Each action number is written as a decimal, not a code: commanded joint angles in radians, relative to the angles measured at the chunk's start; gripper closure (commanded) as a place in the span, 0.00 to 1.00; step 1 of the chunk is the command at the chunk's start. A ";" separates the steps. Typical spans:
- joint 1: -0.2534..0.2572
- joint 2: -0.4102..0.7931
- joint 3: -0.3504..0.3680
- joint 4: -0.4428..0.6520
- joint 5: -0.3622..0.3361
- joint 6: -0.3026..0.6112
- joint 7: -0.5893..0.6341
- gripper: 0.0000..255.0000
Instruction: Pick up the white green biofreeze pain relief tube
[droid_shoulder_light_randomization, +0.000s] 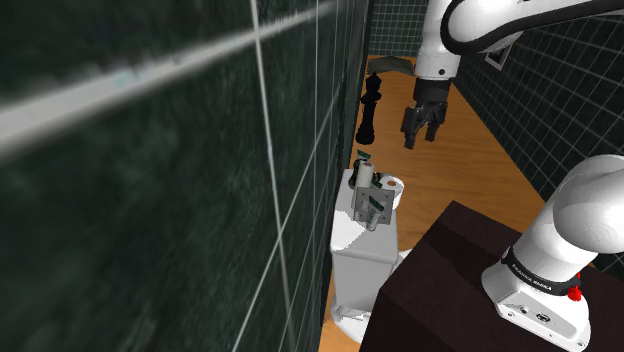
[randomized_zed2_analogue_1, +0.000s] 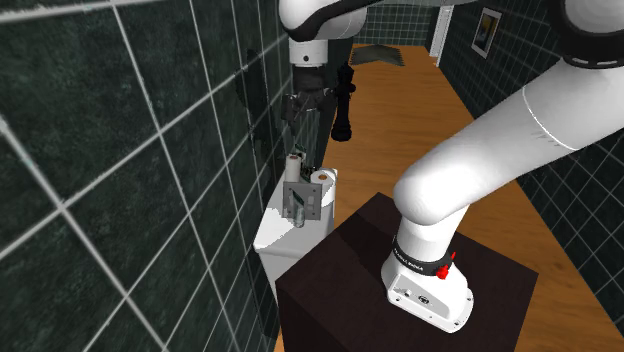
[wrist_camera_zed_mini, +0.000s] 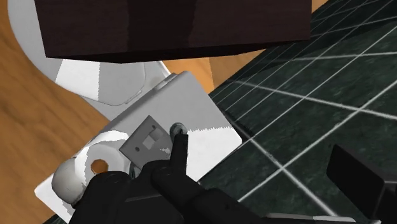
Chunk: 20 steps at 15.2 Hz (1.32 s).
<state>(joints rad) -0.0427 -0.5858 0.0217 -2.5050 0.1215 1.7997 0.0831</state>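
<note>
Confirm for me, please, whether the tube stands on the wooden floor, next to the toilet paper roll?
Not the floor: the tube stands on the toilet's white tank lid, next to the toilet paper roll, as the wrist view shows.

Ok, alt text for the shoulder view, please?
The black gripper hangs in the air above a tube standing on a white toilet tank beside a dark tiled wall. A paper roll sits next to the tube.
</note>
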 joint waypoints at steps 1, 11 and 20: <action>-0.007 0.061 -0.002 -0.014 -0.002 0.060 -0.001 0.00; -0.029 0.432 -0.009 -0.003 0.003 0.335 0.010 0.00; -0.045 0.805 -0.024 0.109 0.016 0.518 0.014 0.00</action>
<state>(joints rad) -0.0873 0.1783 -0.0018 -2.4070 0.1346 2.2977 0.0951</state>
